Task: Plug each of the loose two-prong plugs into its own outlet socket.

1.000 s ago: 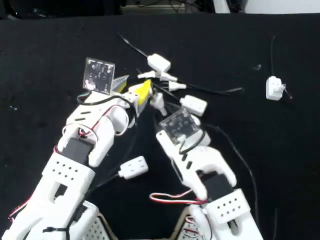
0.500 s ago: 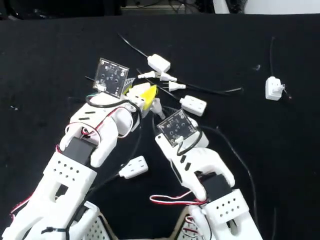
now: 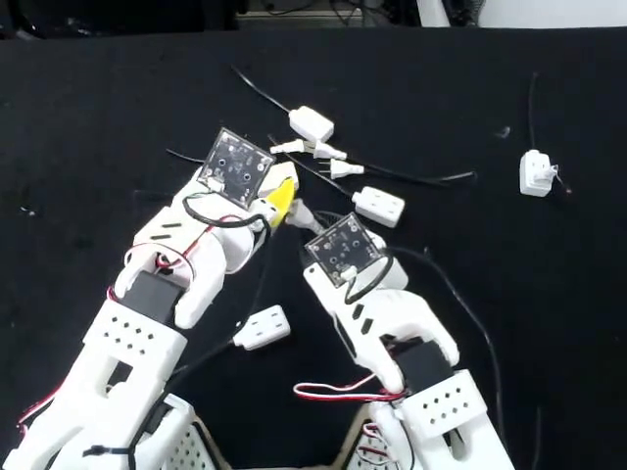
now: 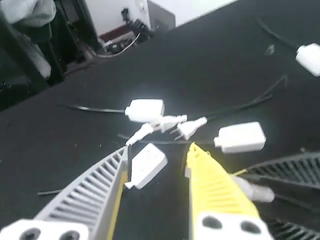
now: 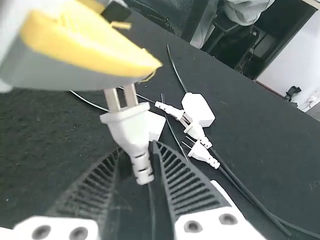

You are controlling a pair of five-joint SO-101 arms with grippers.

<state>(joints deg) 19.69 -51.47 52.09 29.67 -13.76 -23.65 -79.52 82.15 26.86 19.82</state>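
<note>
My right gripper (image 5: 137, 150) is shut on a white two-prong plug (image 5: 131, 132), its prongs pointing away from the wrist. Close beyond the prongs hangs the yellow finger (image 5: 85, 42) of my left gripper (image 4: 157, 150), which is open with nothing between its fingers. A small white socket (image 4: 145, 165) lies on the table under that gap. In the high view both grippers meet mid-table, the held plug (image 3: 299, 211) beside the yellow finger (image 3: 282, 196). Farther back lie a socket block (image 3: 312, 122), three loose plugs (image 3: 306, 149) (image 3: 340, 168) and another socket (image 3: 378, 204).
The black table (image 3: 118, 98) carries thin black cables around the plugs. One socket (image 3: 263, 328) lies between the two arms near the front. A white adapter (image 3: 537, 172) sits alone at the far right. Chairs and clutter stand past the table's far edge.
My left arm has turned its gripper, keeping its yellow finger close to the plug held by my right gripper. The right arm has barely shifted.
</note>
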